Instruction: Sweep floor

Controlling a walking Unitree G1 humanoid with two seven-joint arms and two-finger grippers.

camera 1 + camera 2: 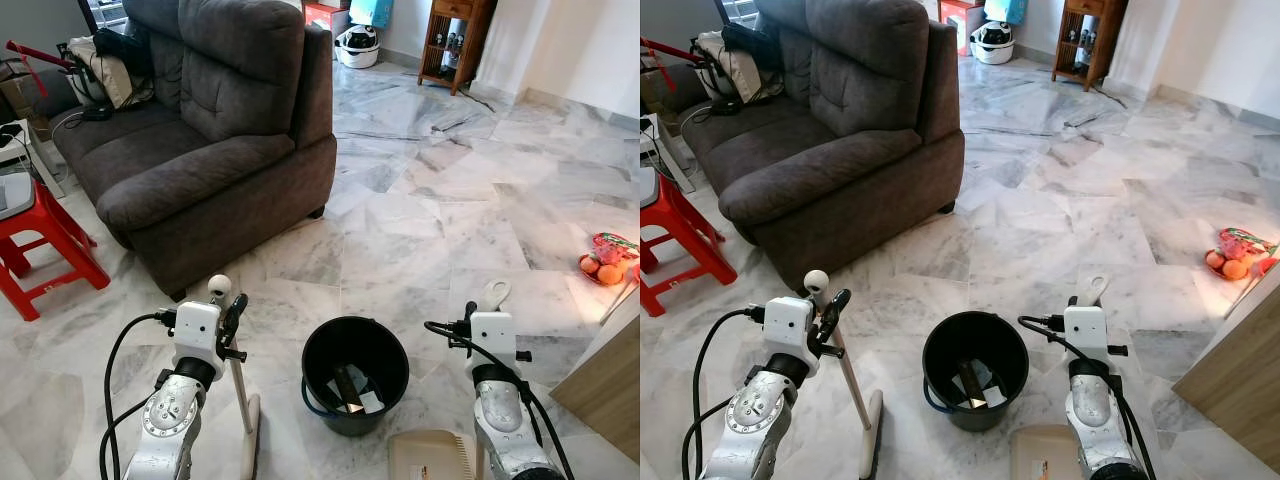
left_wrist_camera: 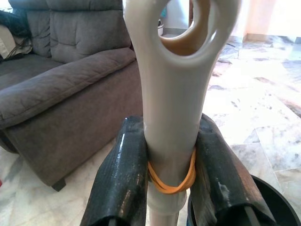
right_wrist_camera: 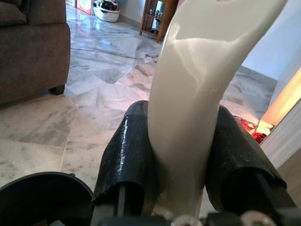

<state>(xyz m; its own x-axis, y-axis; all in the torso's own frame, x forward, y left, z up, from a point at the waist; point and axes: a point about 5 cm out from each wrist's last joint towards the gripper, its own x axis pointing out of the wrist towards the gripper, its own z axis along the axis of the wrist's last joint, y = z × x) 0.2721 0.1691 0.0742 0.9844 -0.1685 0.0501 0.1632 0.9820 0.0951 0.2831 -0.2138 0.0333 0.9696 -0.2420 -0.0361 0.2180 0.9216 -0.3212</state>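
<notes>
My left gripper (image 1: 233,318) is shut on a cream broom handle (image 2: 171,94) that has an orange rubber band around it, its black fingers (image 2: 122,174) pressing on either side. The broom stick (image 1: 241,395) slants down to the floor at the lower left of the bucket. My right gripper (image 1: 468,322) is shut on the cream dustpan handle (image 3: 188,103), whose looped top (image 1: 495,293) sticks up above the wrist. The dustpan (image 1: 430,457) rests on the floor by the bucket. A black bucket (image 1: 318,345) stands between my arms with a few scraps inside.
A dark grey sofa (image 1: 200,130) stands ahead on the left, with a red stool (image 1: 40,240) beside it. A wooden cabinet side (image 1: 605,385) is close on the right, and a bag of oranges (image 1: 605,262) lies beyond it. Open marble floor (image 1: 450,180) stretches ahead.
</notes>
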